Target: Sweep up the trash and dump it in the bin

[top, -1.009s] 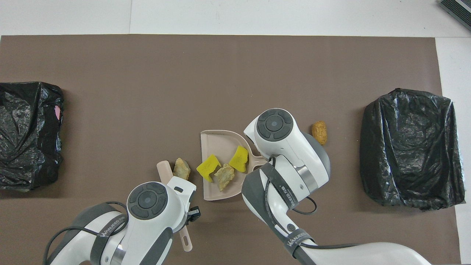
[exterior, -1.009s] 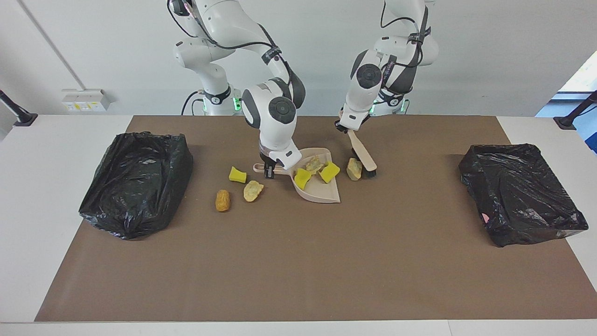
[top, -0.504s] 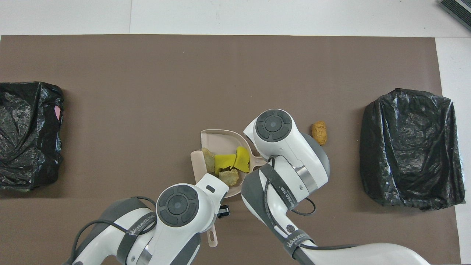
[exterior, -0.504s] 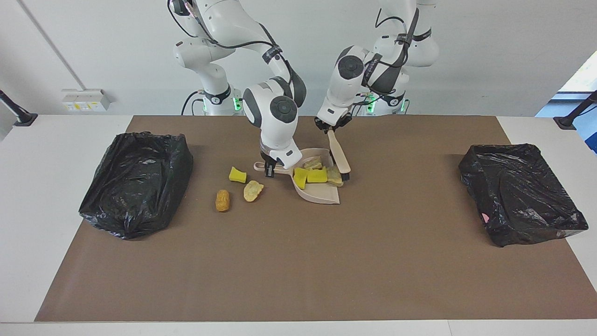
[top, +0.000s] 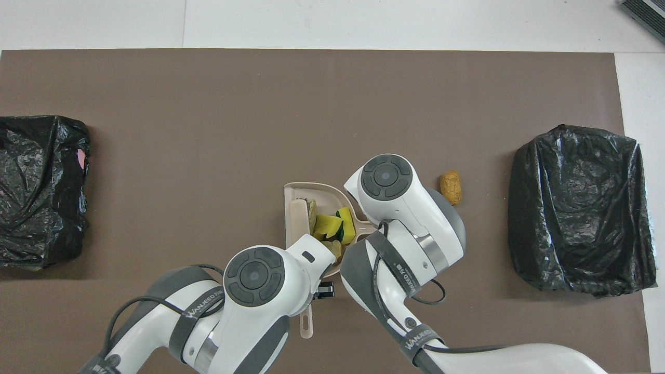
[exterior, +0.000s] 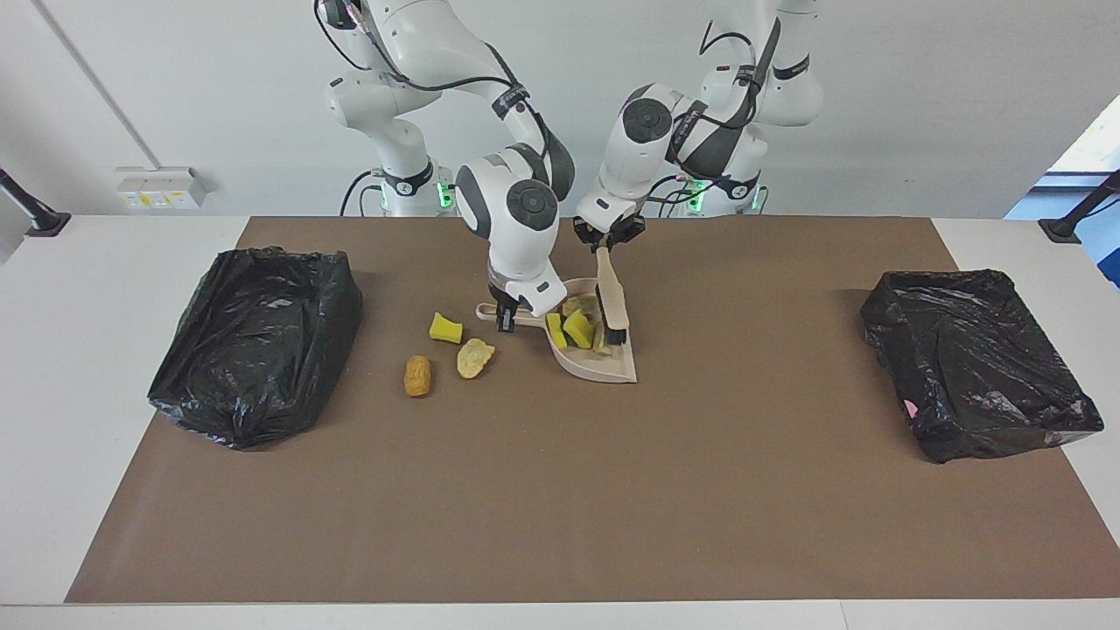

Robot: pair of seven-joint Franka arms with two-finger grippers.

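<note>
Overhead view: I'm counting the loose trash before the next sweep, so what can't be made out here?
- Overhead view: two scraps, the yellow sponge chunk and the tan lump, are hidden under the right arm; only the orange-brown lump shows.
- Both views: the scraps in the dustpan are bunched against the brush; their count is unclear.
- Both bins' contents: dark liner folds hide them.

Scraps loose on the mat: three, a yellow sponge chunk point(exterior: 445, 327), a tan lump point(exterior: 474, 357), an orange-brown lump point(exterior: 417, 375)
Scraps in the dustpan point(exterior: 604, 367): a bunched pile point(exterior: 577, 326), count unclear
Brushes: one point(exterior: 611, 297)
Black bag-lined bins: two point(exterior: 254, 343) point(exterior: 976, 362)
Robot arms: two
</note>
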